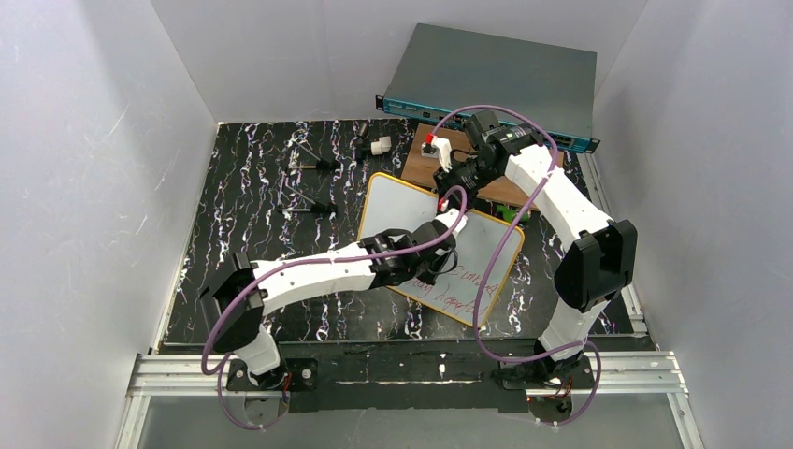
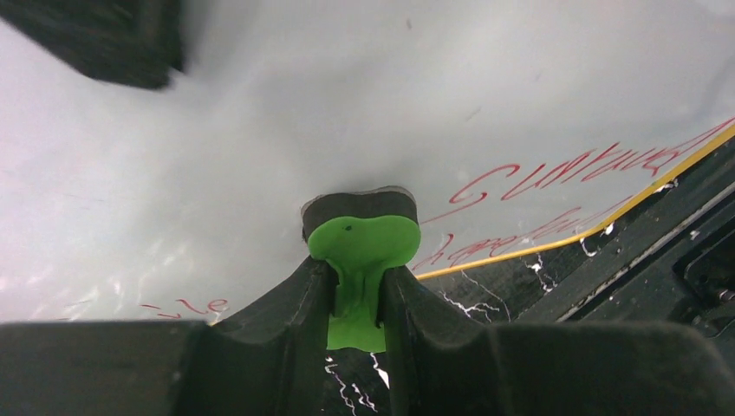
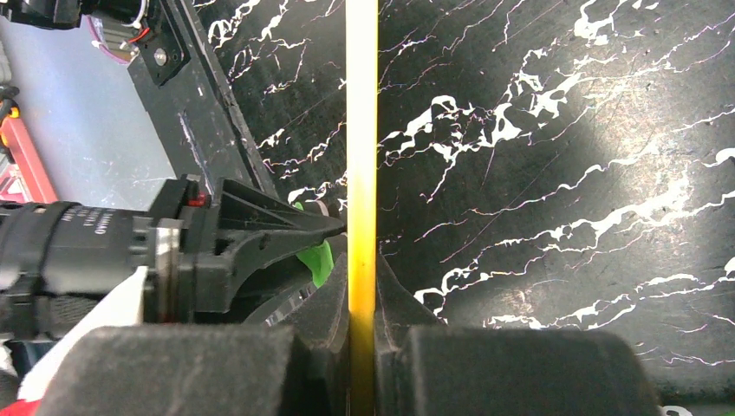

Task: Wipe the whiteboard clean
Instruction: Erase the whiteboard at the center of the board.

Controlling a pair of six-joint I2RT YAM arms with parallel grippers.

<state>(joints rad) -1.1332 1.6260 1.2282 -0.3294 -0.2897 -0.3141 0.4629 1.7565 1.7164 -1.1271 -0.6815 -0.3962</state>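
Left arm point(image 1: 318, 271): reaches over whiteboard point(image 1: 397, 201). Left jaws clamped on green eraser point(image 2: 364, 243), dark pad pressed on white face.
Whiteboard: middle of black table point(image 1: 243, 187), far corner by brown wooden board point(image 1: 416, 168).
Red writing point(image 2: 555, 169): along near edge, scribbly, cannot read words. Small red bit close to left jaws too.
Tiny white print point(image 3: 91, 224) on left wrist: too small to read.
Right arm point(image 1: 570, 201): right jaws squeezed tight on whiteboard's yellow frame point(image 3: 361, 130).
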